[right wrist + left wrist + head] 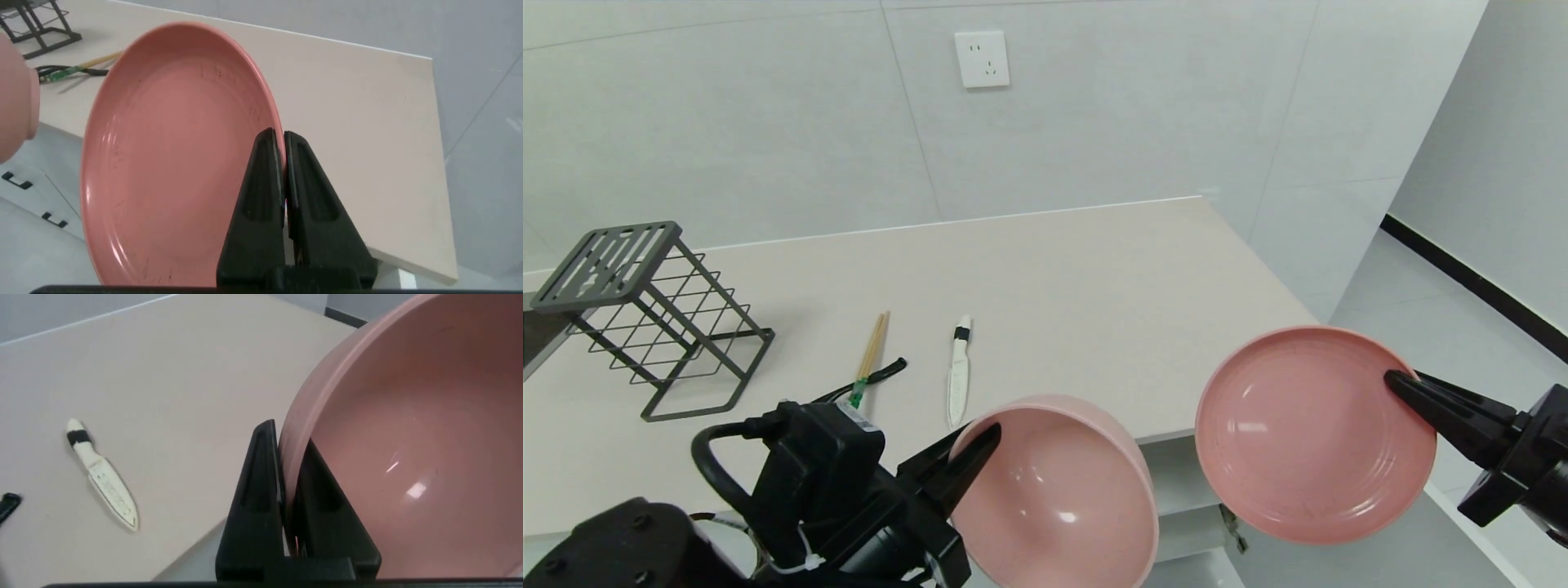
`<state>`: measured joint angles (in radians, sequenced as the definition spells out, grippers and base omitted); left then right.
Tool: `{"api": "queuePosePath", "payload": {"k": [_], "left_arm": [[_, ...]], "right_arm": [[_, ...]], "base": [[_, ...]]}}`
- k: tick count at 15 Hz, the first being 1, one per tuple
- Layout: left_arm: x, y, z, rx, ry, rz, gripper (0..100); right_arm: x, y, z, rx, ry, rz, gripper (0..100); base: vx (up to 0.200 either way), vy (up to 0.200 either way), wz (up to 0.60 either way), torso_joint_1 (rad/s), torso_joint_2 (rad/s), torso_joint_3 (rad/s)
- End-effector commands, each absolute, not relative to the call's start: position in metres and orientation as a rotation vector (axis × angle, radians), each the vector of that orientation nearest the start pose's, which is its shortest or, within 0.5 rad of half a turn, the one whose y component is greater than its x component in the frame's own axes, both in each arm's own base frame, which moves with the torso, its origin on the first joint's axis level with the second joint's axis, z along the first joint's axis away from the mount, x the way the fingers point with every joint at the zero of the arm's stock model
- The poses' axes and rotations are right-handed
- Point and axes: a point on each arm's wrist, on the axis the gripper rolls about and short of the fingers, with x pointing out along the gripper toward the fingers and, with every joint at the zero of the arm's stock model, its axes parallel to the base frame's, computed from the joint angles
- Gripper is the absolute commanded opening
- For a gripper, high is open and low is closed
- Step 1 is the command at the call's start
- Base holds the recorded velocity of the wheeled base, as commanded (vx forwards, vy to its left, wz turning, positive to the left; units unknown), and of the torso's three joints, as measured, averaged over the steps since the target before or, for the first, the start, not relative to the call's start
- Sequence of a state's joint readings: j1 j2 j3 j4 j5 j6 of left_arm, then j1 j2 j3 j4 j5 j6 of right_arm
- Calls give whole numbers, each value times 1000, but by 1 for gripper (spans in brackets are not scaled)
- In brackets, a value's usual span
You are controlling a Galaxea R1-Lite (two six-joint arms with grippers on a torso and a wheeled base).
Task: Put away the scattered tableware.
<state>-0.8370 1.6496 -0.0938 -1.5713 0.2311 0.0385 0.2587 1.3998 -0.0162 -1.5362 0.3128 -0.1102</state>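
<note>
While the bowl (1054, 490) is clamped by its rim in the left gripper (984, 437) at lower centre, and the plate (1307, 433) in the right gripper (1396, 380) at lower right, both grips should be held firm and swings made slow.

Pink bowl (1062, 498) and pink plate (1307, 433) (both tilted) are held aloft near the front edge of the counter (1094, 278); chopsticks (872, 351) and white knife (959, 376) lie flat on it.
</note>
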Motion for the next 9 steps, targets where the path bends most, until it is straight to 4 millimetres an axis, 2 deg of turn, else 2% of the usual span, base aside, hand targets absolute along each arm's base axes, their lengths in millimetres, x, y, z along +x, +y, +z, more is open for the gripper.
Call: {"api": "queuePosePath", "payload": {"k": [1, 9], "left_arm": [[139, -151, 122, 42, -4, -620, 0], [138, -151, 118, 55, 17, -623, 0]], "right_arm": [[149, 47, 152, -111, -178, 563, 0], [149, 47, 149, -117, -164, 563, 0]], "base": [[0, 0, 0, -178, 364, 183], [0, 0, 0, -261, 520, 249]]}}
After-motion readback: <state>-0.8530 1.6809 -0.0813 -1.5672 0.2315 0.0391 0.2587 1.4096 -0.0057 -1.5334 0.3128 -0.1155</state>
